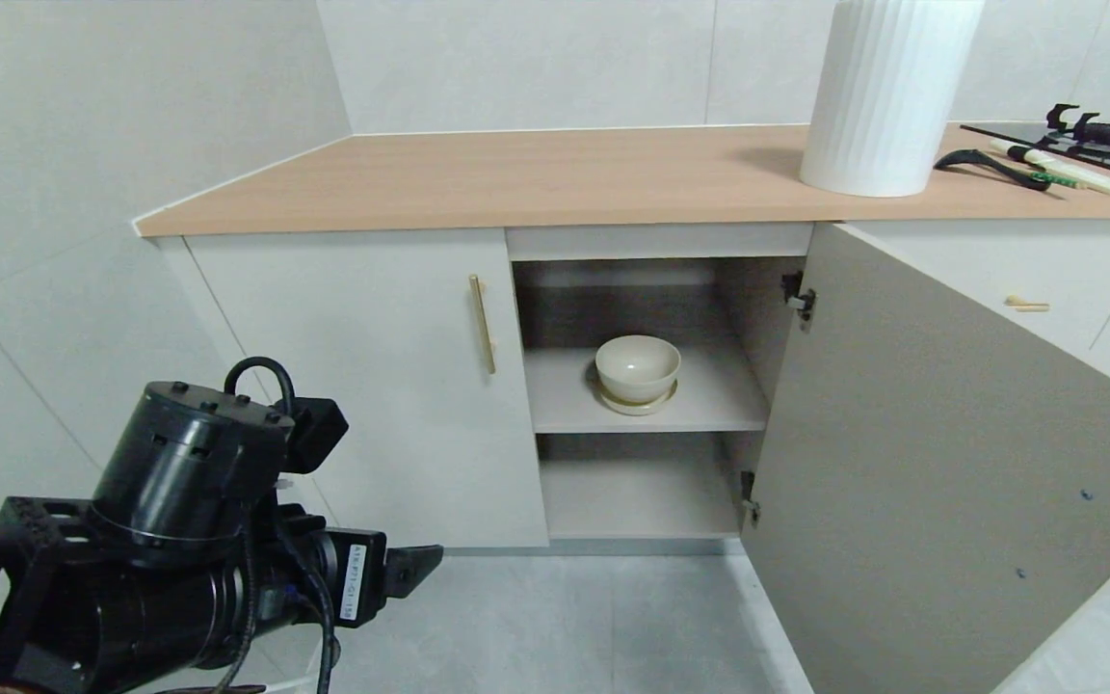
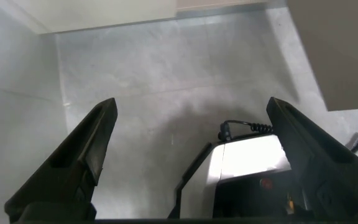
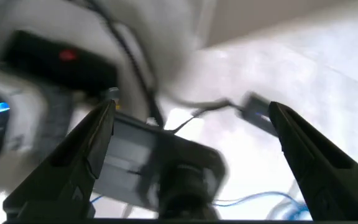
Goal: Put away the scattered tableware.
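A cream bowl (image 1: 638, 364) sits in a matching saucer (image 1: 636, 399) on the middle shelf (image 1: 709, 400) of the opened cabinet. On the counter at the far right lie a black curved utensil (image 1: 989, 164) and a long cream utensil (image 1: 1070, 173). My left gripper (image 1: 412, 567) hangs low at the left, in front of the closed door and well short of the bowl. In the left wrist view it (image 2: 191, 107) is open over bare floor, holding nothing. My right gripper (image 3: 191, 107) is also open and holds nothing.
The cabinet's right door (image 1: 950, 463) swings far out toward me. The left door (image 1: 362, 386) is closed, with a gold handle (image 1: 483, 323). A tall white ribbed vase (image 1: 883, 92) stands on the wooden counter (image 1: 516, 178); a stove grate (image 1: 1109, 135) is at the far right. The lower shelf (image 1: 637, 496) is bare.
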`<state>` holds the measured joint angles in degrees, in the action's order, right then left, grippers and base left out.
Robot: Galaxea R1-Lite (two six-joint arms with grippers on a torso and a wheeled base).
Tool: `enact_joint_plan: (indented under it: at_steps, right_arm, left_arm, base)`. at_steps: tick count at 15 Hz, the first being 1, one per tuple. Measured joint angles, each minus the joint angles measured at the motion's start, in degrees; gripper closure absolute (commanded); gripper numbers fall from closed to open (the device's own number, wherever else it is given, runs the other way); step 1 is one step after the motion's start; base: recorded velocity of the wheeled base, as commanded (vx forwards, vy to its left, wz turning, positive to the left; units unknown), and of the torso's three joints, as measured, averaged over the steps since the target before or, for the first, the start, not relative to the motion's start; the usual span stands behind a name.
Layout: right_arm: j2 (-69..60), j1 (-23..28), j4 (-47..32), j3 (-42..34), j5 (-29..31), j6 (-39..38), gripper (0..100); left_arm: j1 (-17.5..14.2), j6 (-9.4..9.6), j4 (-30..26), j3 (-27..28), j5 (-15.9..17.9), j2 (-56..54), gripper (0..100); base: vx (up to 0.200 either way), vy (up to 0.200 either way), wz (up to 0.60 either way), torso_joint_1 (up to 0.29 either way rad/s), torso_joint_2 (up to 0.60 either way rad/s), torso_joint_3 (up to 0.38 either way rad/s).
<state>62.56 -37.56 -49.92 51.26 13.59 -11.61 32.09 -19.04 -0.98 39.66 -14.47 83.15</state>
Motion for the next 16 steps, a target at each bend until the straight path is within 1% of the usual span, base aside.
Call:
enact_joint_plan:
  at_steps: [2,4,6,8,10,13,15,16]
  right_arm:
    - [-0.7,0.1,-0.9,0.1,0.9,0.0,0]
    - [-1.2,1.2,-0.8,0.2,3.1,0.0,0]
    - [-1.5,3.4,-0.9,0.1,6.0,0.2,0]
    - [-1.6,6.3,-0.9,0.5,7.3,0.9,0]
    - [-1.7,11.9,-0.9,0.8,7.4,4.4,0]
    - [-1.6,22.6,-0.4,0.9,7.4,11.6,0]
    - [-1.4,28.8,4.4,0.9,7.4,13.9,0]
    - [-1.2,30.8,5.7,0.7,7.4,14.2,0]
  left_arm:
    - [0.0,0.00,0.0,0.0,0.0,0.0,0]
    - [-0.1,-0.02,0.0,0.0,0.0,0.0,0]
    - [0.0,0.00,0.0,0.0,0.0,0.0,0]
    - [0.0,-0.02,0.0,0.0,0.0,0.0,0]
    - [0.0,-0.02,0.0,0.0,0.0,0.0,0]
    - [0.0,0.00,0.0,-0.1,0.0,0.0,0]
    - [0.0,-0.09,0.0,-0.1,0.0,0.1,0]
    - [-0.1,-0.09,0.0,-0.1,0.0,0.1,0]
  base:
    - [0.000,0.000,0.00,0.000,0.00,0.000]
    - [0.000,0.000,0.00,0.000,0.00,0.000]
    - [0.000,0.000,0.00,0.000,0.00,0.000]
    - [0.000,0.000,0.00,0.000,0.00,0.000]
    - [0.000,0.000,0.00,0.000,0.00,0.000]
    - [0.000,0.000,0.00,0.000,0.00,0.000]
    - [0.000,0.000,0.00,0.000,0.00,0.000]
    - [0.000,0.000,0.00,0.000,0.00,0.000]
